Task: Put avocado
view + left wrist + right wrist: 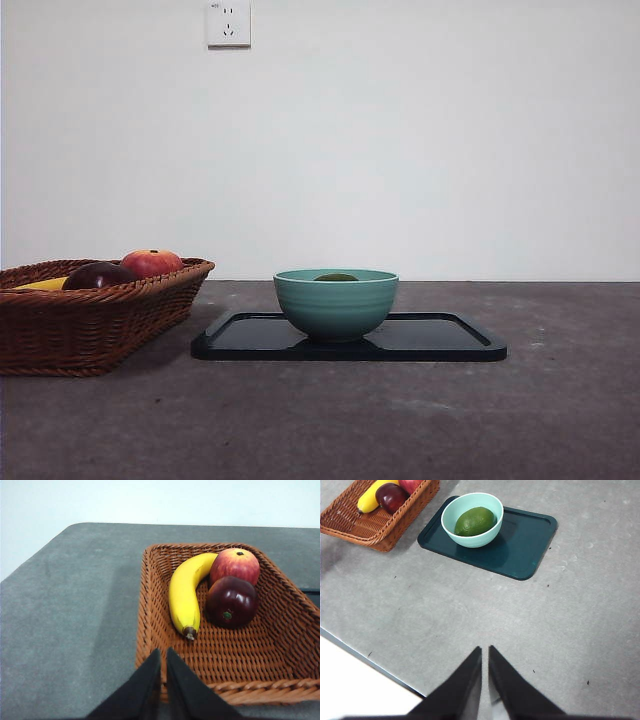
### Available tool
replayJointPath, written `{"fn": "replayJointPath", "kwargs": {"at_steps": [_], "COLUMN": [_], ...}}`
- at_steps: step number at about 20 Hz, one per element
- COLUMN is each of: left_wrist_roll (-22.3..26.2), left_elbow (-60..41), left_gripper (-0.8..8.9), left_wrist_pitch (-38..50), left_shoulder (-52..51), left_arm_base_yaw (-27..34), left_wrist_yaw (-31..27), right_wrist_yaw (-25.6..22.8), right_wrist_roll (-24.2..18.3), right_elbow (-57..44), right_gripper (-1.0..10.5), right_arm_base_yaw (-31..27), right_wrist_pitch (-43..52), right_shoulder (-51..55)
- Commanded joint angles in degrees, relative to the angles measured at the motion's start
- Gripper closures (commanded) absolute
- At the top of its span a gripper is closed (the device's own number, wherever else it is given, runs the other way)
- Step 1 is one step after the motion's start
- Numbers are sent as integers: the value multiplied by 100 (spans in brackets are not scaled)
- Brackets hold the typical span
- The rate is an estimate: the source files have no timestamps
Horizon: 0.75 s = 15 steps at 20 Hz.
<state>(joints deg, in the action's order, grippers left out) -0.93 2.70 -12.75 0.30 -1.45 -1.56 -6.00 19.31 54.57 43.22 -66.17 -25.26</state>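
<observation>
Well, avocado point(475, 521) is down in the teal bowl point(470, 541), and both of my pincers hang clear with nothing in them!

Looking through the right wrist view, my right pincer point(485, 652) has its jaws closed together on nothing, high above bare grey surface point(580, 620), well apart from the dark tray point(530, 540) that carries the bowl. Over on the other side, my left pincer point(163, 655) is likewise closed and empty, just at the near rim of the wicker basket point(150, 630), where the banana point(184, 592), red apple point(235, 566) and dark purple fruit point(231, 601) lie. By my reckoning the placing step looks finished; the next move calls for little beyond keeping both arms clear of bowl and tray.
</observation>
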Motion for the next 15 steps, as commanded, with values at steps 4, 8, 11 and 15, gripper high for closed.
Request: {"fn": "replayJointPath", "kwargs": {"at_steps": [4, 8, 11, 15], "left_wrist_roll": [50, -17, -17, -17], "left_elbow": [-208, -208, -208, -208], "left_gripper": [795, 794, 794, 794], "left_wrist_pitch": [160, 186, 186, 186], "left_shoulder": [-11, -11, -11, -11], "left_arm_base_yaw": [11, 11, 11, 11], "left_wrist_yaw": [52, 50, 50, 50], "right_wrist_yaw": [-2, -2, -2, -2], "right_wrist_roll": [17, 17, 17, 17], "right_elbow": [28, 28, 28, 28], "right_gripper": [929, 929, 929, 929], "right_arm_base_yaw": [52, 52, 52, 52], "right_wrist_pitch": [55, 55, 55, 55], "right_shoulder": [-33, -33, -33, -33]}}
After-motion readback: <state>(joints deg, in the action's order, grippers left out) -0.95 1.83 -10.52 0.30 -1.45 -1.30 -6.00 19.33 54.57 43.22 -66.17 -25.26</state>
